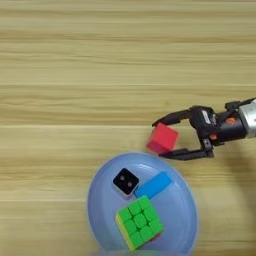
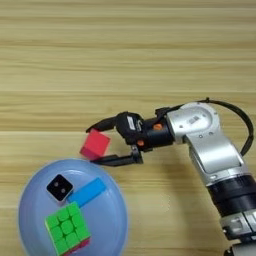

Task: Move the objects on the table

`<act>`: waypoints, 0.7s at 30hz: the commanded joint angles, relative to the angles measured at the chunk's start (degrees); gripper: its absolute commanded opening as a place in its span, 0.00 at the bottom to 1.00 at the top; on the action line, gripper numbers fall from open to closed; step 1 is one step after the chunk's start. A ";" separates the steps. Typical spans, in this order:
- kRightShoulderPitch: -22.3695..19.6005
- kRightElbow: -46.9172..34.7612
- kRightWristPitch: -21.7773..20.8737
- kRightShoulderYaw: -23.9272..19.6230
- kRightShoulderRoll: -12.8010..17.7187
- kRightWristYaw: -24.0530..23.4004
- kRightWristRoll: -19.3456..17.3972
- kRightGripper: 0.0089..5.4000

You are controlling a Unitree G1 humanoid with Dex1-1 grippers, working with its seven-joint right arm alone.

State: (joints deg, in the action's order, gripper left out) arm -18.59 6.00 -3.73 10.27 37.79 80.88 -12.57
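Table (image 1: 75,60): light wooden surface, plank grain running horizontally, filling the frame in both eye views.

Plate (image 1: 100,200): round, pale blue, lower centre of the left eye view, lower left of the right eye view; its bottom edge is cut off by the frame. It carries 3 items.

Item 1, white cube (image 1: 125,181): small, black top face with 2 pale dots, on the upper left part of the plate.

Item 2, blue block (image 1: 154,185): flat, bright blue, rectangular, lying diagonally just right of the white cube, near the plate's upper right rim.

Item 3, puzzle cube (image 1: 139,222): 3x3, green top face, a yellow side and a thin red edge showing, on the lower middle of the plate, just below items 1 and 2.

Item 4, red cube (image 1: 163,138): tilted, just above the plate's upper right rim, between the 2 black fingers.

Right gripper (image 2: 95,142): enters from the right on a silver forearm (image 2: 210,145). Its 2 fingers stand partly spread, 1 above and 1 below the red cube, close against it. Whether the cube rests on the table or is lifted cannot be told.
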 commanded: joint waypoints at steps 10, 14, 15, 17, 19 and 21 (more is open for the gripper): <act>-7.70 8.17 4.93 -0.15 -2.58 -11.61 8.08 0.58; -7.57 10.59 4.86 0.59 -3.35 -11.44 9.18 0.58; -7.57 11.91 4.43 0.94 -3.65 -11.65 9.86 0.58; -7.82 14.33 3.61 1.49 -4.17 -12.06 10.91 0.58; -8.24 16.13 3.20 1.64 -4.71 -12.42 11.50 0.58; -8.77 18.10 2.59 1.85 -5.22 -12.81 12.13 0.58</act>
State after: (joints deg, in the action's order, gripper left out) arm -22.48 23.61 0.50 13.13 31.85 70.45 -1.11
